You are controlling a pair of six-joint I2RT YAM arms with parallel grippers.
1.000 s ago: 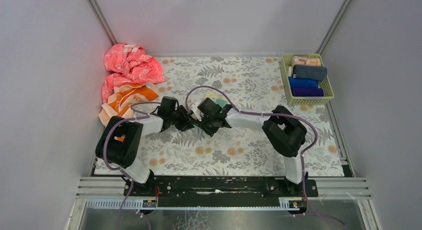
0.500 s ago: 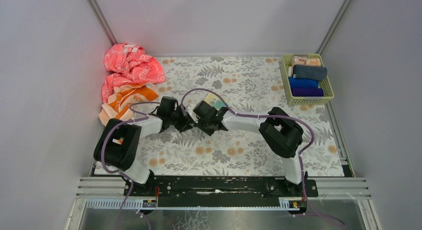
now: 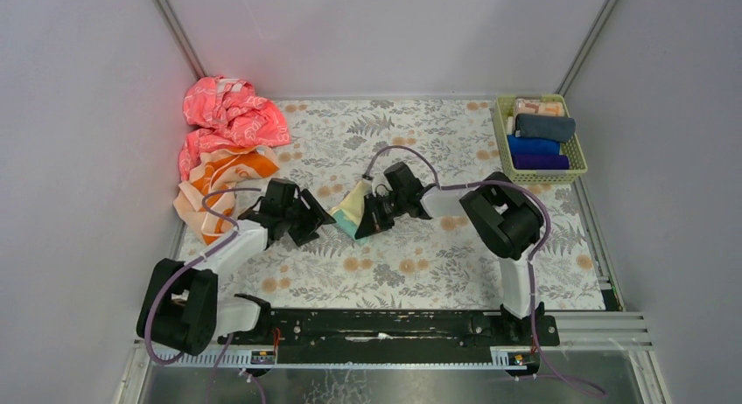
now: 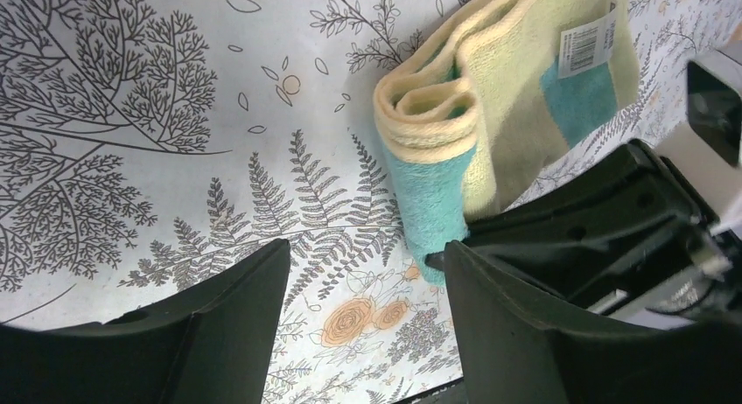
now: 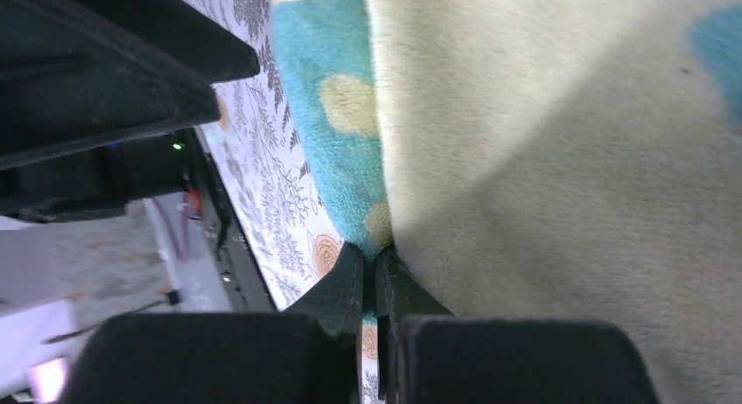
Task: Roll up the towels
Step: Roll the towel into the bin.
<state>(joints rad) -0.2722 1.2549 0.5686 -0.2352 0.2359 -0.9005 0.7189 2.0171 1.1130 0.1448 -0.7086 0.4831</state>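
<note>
Centrally, the right gripper (image 3: 367, 223) is pinching its fingers (image 5: 344, 289) almost together on the edge of the teal-and-cream towel (image 3: 351, 209). Just left, the left gripper (image 3: 312, 221) is hovering with fingers (image 4: 232, 321) spread, holding nothing, over the floral tablecloth (image 3: 420, 266). An orange towel (image 3: 229, 172) is lying mid-left; a green basket (image 3: 500, 128) is sitting upper right, against grey walls (image 3: 376, 37).

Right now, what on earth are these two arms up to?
The right gripper is pinched shut on a folded cream and teal towel at the middle of the flowered table. The left gripper is open and empty beside it. More towels lie heaped in the far left corner; rolled ones fill a basket far right.
</note>
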